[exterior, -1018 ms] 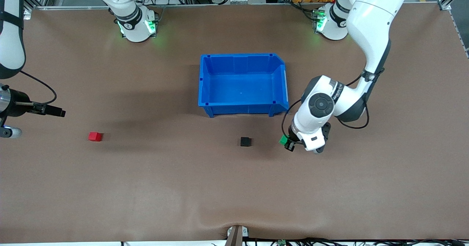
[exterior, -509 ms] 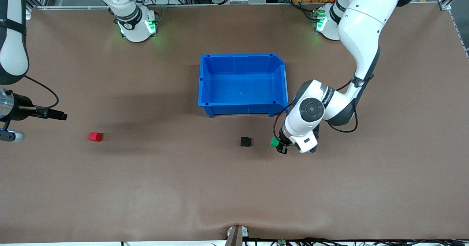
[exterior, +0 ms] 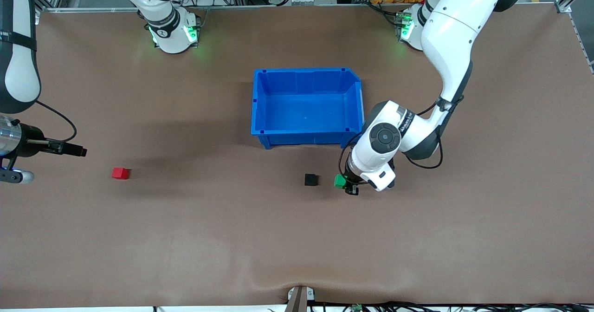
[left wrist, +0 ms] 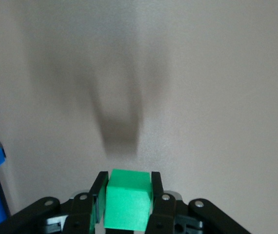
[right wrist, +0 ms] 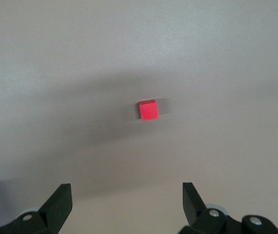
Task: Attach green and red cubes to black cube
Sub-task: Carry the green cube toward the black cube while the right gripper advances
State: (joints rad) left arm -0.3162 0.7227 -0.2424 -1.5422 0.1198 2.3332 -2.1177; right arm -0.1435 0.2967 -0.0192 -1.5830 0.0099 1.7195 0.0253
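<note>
A: Why is your left hand (exterior: 347, 185) clamped on the green cube (exterior: 340, 180)?
B: To carry it just beside the black cube (exterior: 311, 179) on the bench (exterior: 297, 237).
A: And your right hand (right wrist: 127, 204)?
B: Spread open, waiting near the red cube (exterior: 120, 173).

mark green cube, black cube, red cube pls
green cube (left wrist: 128, 200), left wrist view, front face between the claw's fingers
black cube (exterior: 311, 179), front view, top face
red cube (right wrist: 148, 109), right wrist view, middle of its visible face

table (exterior: 464, 237): bin (exterior: 260, 98), red cube (exterior: 120, 173), black cube (exterior: 311, 179).
</note>
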